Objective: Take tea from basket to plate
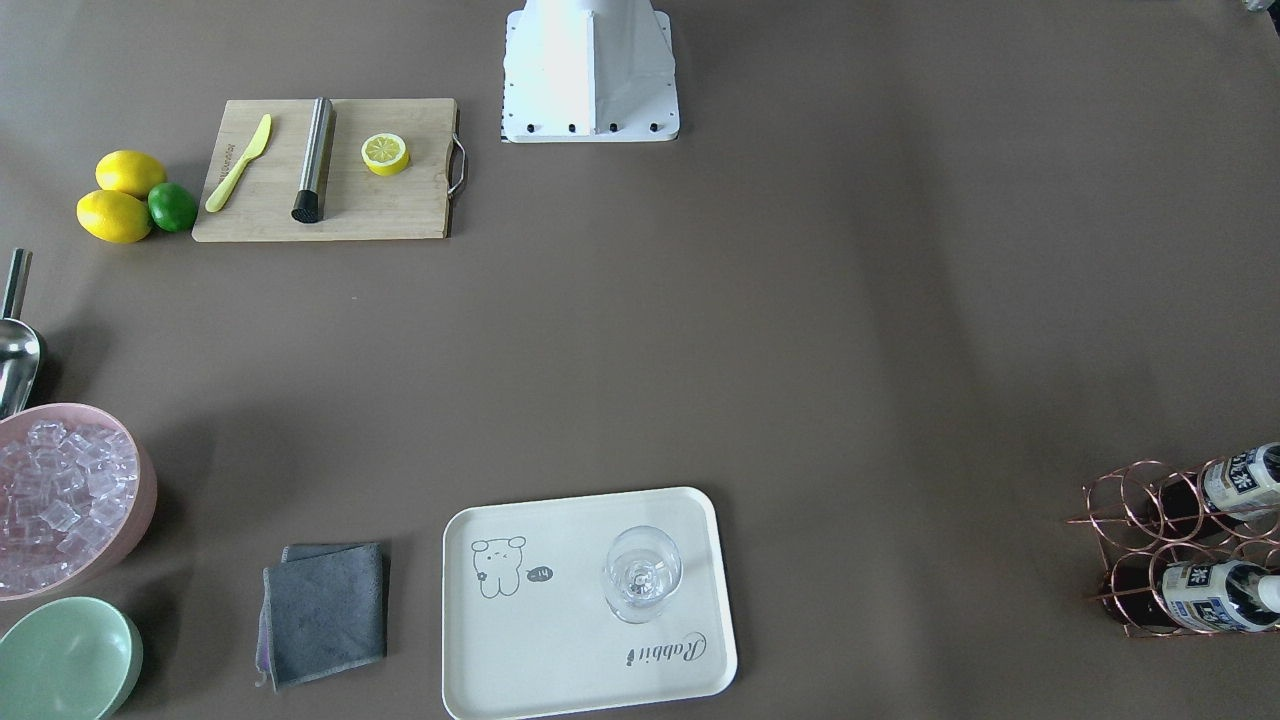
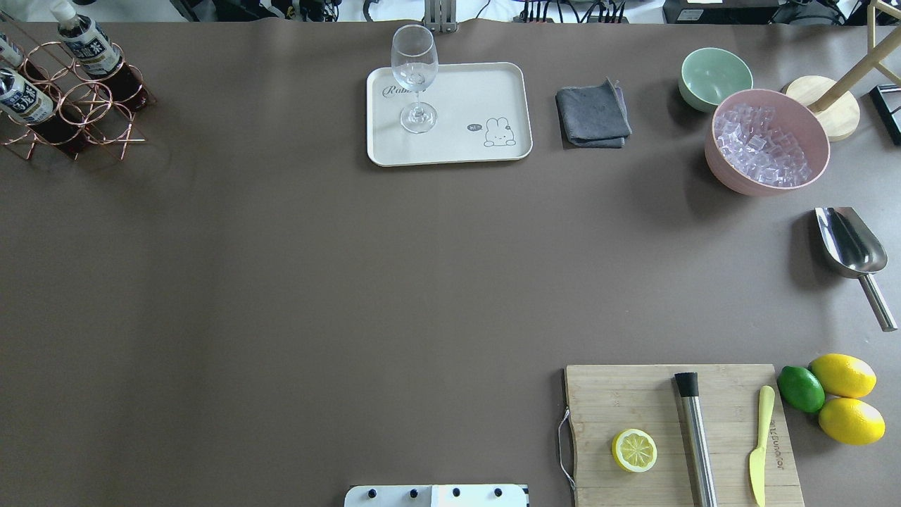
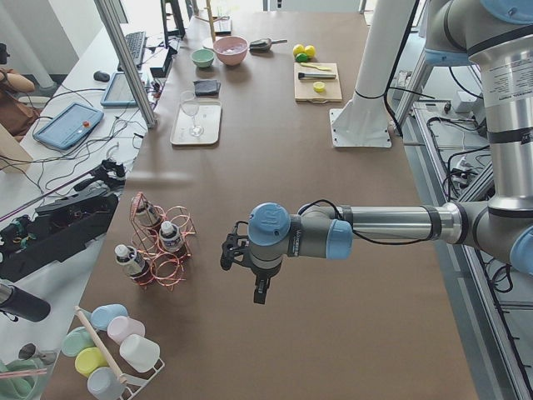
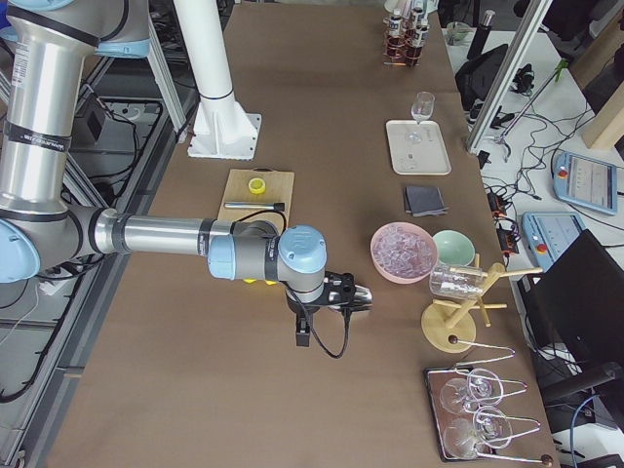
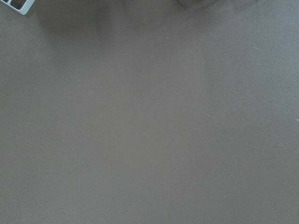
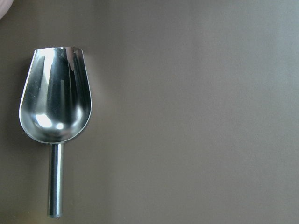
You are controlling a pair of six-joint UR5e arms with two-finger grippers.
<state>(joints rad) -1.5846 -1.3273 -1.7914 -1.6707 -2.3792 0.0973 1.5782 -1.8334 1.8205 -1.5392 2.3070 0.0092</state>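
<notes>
Three tea bottles stand in the copper wire basket (image 2: 77,113) at the table's far left corner; one bottle (image 2: 88,46) is at the back, another (image 2: 24,98) nearer. The basket (image 3: 162,250) also shows in the exterior left view. The cream plate (image 2: 479,98) lies at the far middle with a wineglass (image 2: 415,77) standing on it. My left gripper (image 3: 224,253) hovers over bare table to the right of the basket in the exterior left view; it is open. My right gripper (image 4: 363,295) shows only in the exterior right view, near the pink bowl; it is open.
A grey cloth (image 2: 593,113), green bowl (image 2: 714,74), pink ice bowl (image 2: 767,141) and steel scoop (image 2: 848,243) lie on the right. A cutting board (image 2: 619,394) with half a lemon, a steel rod and a yellow knife sits near right, lemons and a lime beside it.
</notes>
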